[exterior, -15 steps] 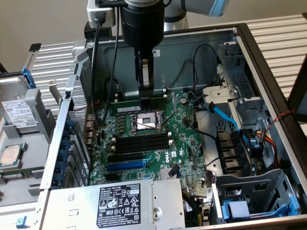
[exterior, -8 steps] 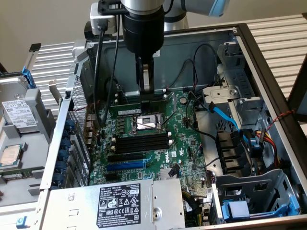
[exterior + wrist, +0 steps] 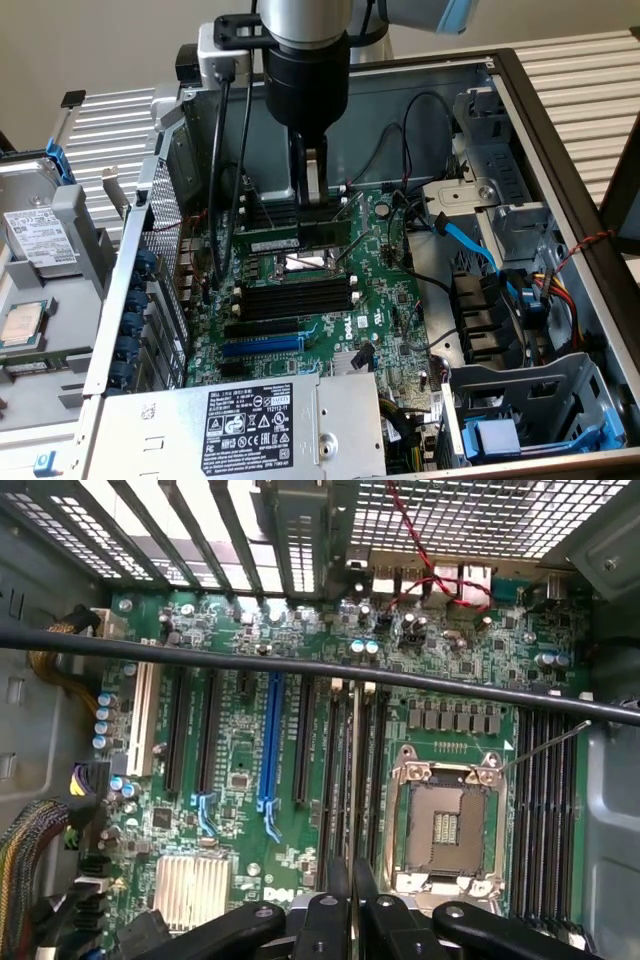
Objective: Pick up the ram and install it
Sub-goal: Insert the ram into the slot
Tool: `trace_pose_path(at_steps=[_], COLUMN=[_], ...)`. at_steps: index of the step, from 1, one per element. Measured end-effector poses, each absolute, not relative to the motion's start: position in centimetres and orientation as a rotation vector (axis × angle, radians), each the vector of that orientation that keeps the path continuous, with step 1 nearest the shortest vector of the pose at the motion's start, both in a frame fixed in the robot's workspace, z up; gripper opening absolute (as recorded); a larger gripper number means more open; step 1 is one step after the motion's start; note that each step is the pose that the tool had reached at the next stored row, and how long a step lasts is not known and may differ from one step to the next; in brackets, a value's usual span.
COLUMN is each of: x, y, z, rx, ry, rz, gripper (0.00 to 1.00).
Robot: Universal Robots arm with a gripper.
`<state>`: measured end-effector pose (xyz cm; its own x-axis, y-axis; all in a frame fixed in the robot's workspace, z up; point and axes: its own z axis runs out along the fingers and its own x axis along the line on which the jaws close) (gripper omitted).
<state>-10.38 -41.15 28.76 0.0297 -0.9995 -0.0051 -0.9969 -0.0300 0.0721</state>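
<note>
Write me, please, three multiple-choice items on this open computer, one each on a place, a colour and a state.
1. Where is the ram? A on the power supply; B in the gripper, over the motherboard; C outside the case.
2. The coloured long slot is: A red; B blue; C yellow.
3. The processor socket is: A uncovered; B under a cooler; C buried in cables.
Answers: 1 B, the gripper is shut on it above the board; 2 B, it is plainly blue; 3 A, its contacts lie bare.
</note>
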Motion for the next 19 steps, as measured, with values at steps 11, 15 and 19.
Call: trace_pose_path(at_steps=[11,15,19], x=[-10.4,-10.4,-10.4], y=[-41.1,-41.1,-41.2], z=[27.5,26.9,26.6], rx=[2.217,2.216,2.216], ry=[-2.152,-2.151,-2.151], rz=[-0.079,-0.077,-0.077], gripper=[0.13,0.13,0.13])
